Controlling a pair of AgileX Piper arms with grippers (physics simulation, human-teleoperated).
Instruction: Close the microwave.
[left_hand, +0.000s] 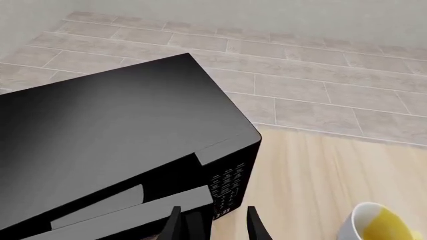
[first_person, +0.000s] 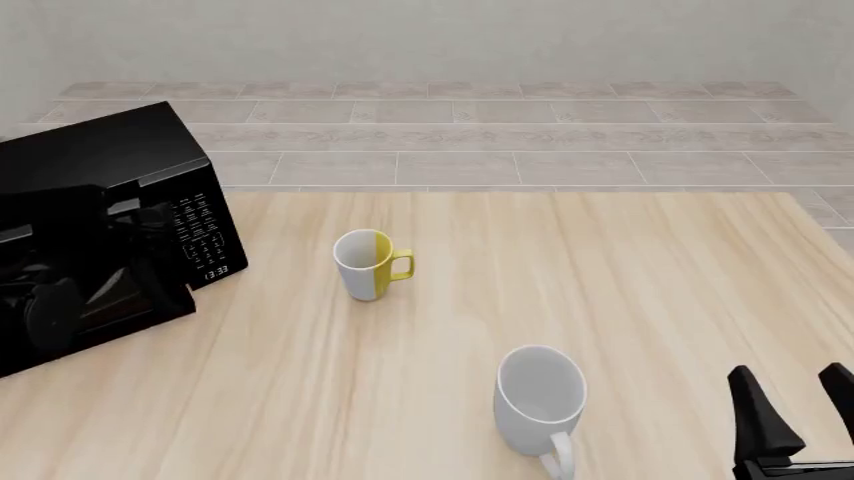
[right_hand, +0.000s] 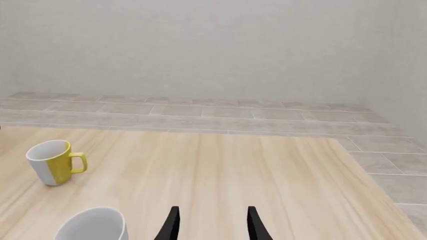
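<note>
The glossy black microwave (first_person: 114, 175) stands at the table's left; its keypad (first_person: 200, 232) faces right of the door. In the left wrist view I look down on its top (left_hand: 113, 125), and the door's grey top edge (left_hand: 127, 217) sits slightly off the body, so the door looks a little ajar. My left gripper (left_hand: 215, 227) is open and empty, just in front of the door beside the keypad (left_hand: 229, 187). In the front view the left arm is only a dark shape against the door. My right gripper (first_person: 798, 400) is open and empty at the near right.
A yellow-and-white mug (first_person: 368, 263) stands mid-table, right of the microwave; it also shows in the left wrist view (left_hand: 375, 224) and the right wrist view (right_hand: 55, 162). A white mug (first_person: 541, 395) stands nearer, left of my right gripper (right_hand: 213, 225).
</note>
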